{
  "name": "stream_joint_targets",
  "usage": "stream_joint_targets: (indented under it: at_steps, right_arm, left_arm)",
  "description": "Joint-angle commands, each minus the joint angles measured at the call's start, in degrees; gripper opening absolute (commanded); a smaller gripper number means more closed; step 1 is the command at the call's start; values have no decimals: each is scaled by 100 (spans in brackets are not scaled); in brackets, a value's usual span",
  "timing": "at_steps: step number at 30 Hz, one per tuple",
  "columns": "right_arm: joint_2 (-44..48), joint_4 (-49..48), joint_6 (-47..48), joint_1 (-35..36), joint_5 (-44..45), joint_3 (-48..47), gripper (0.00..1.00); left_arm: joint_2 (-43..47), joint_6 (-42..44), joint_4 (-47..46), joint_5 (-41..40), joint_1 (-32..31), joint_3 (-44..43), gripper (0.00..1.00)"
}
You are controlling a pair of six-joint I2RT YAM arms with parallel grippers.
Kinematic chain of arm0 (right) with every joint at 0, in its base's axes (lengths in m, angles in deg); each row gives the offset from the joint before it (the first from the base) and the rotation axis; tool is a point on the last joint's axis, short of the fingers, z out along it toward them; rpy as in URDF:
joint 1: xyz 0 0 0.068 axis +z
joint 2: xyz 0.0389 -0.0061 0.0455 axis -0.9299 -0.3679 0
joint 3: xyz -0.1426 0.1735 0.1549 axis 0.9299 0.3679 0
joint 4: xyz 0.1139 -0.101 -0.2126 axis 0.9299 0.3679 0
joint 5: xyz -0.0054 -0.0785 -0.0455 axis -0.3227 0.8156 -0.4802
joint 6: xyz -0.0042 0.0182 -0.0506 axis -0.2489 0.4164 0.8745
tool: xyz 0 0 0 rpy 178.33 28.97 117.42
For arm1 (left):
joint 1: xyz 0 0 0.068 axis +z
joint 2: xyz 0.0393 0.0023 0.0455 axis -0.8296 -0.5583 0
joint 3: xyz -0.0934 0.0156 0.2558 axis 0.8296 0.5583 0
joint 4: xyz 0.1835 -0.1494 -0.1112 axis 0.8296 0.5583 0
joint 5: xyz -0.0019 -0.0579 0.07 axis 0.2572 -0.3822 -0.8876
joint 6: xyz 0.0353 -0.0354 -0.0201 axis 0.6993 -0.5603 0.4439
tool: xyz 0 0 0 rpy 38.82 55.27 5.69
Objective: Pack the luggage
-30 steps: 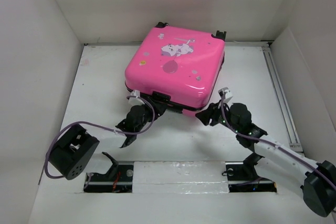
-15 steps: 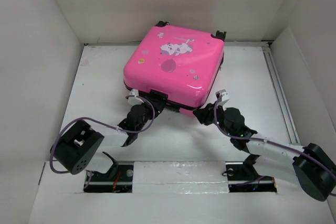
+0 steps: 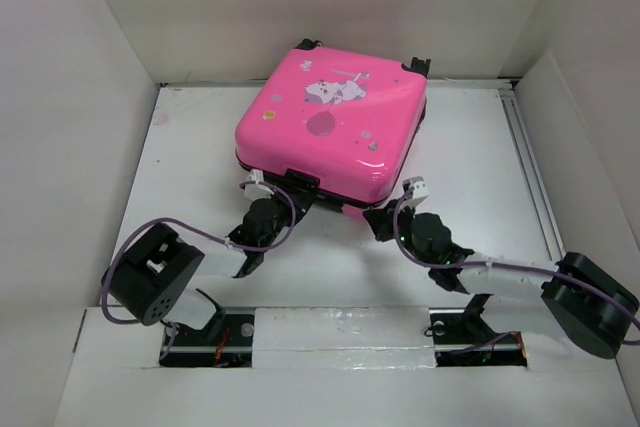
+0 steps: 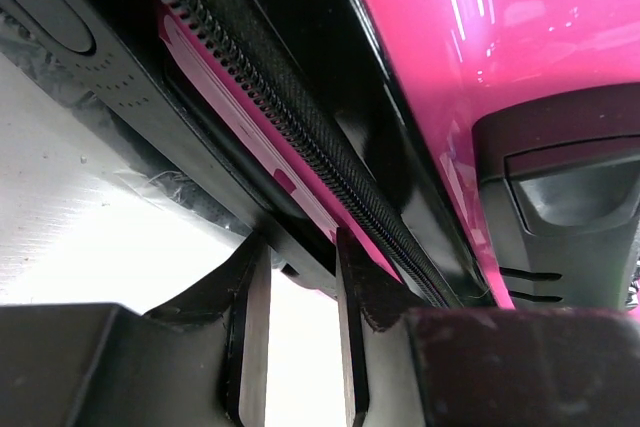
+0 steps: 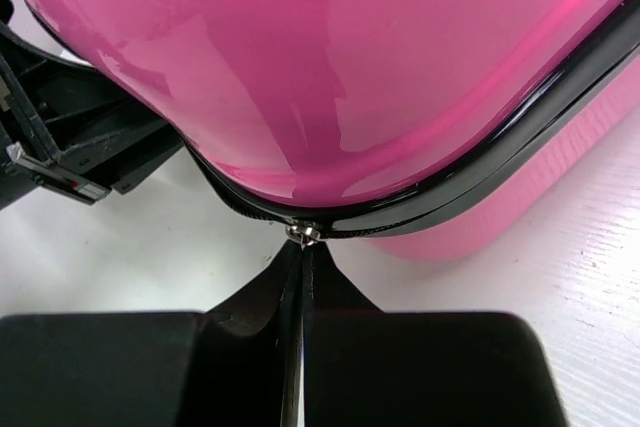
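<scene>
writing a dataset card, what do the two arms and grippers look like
Both arms are mostly black with rounded motor housings; the right arm has a white link, the left arm a boxy black block. A lilac cable loops along each, with a small white connector near each wrist. The left gripper and right gripper have flat matte-black fingers.

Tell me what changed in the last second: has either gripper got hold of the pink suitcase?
The right gripper moved a little left, in to the near corner of the bright-pink hard-shell suitcase, and closed on the small silver zip pull there. The left gripper kept its place at the near edge, jaws still apart; whether it grips the rim is unclear. The suitcase stayed shut and in place.
</scene>
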Motion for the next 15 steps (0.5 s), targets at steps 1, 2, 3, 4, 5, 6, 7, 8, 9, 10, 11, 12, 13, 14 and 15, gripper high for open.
stream_joint_targets:
  at_steps: [1,2,3,4,5,6,7,8,9,10,11,12,13,14,15]
  right_arm:
    - [-74,-767,-58,358,533,-128,0]
    - [-74,-767,-58,464,604,-128,0]
    - [-134,-567,-111,596,709,-189,0]
    - [-135,-444,-111,876,954,-189,0]
    - [-231,-303,-181,1018,1061,-346,0]
    - [-388,-128,-181,1167,1201,-408,0]
    - [-486,-56,-181,1308,1342,-470,0]
    - [-582,23,-181,1570,1595,-636,0]
    - [-688,111,-181,1703,1746,-742,0]
    - [-854,320,-129,1826,1887,-856,0]
    - [-934,470,-129,2036,2114,-988,0]
    - [-996,655,-68,2117,2204,-1285,0]
    - [-1049,743,116,2170,2204,-1401,0]
    - [-1049,744,187,2170,2204,-1480,0]
    - [-1049,744,240,2170,2048,-1533,0]
  left_arm:
    - [-182,572,-278,121,-78,-265,0]
    - [-244,572,-339,121,-78,-265,0]
    - [-305,485,-452,226,-78,-326,0]
    - [-445,484,-549,348,-78,-326,0]
    - [-516,414,-637,428,-78,-326,0]
    - [-595,318,-803,507,-78,-387,0]
    - [-674,317,-909,578,-78,-388,0]
    - [-736,265,-1006,630,-139,-388,0]
    - [-806,264,-1007,631,-236,-457,0]
    - [-807,264,-1007,631,-298,-545,0]
    - [-807,264,-946,570,-429,-546,0]
    - [-807,264,-946,569,-491,-598,0]
    - [-755,264,-876,569,-544,-599,0]
    - [-754,264,-875,569,-544,-599,0]
    - [-606,264,-875,569,-596,-599,0]
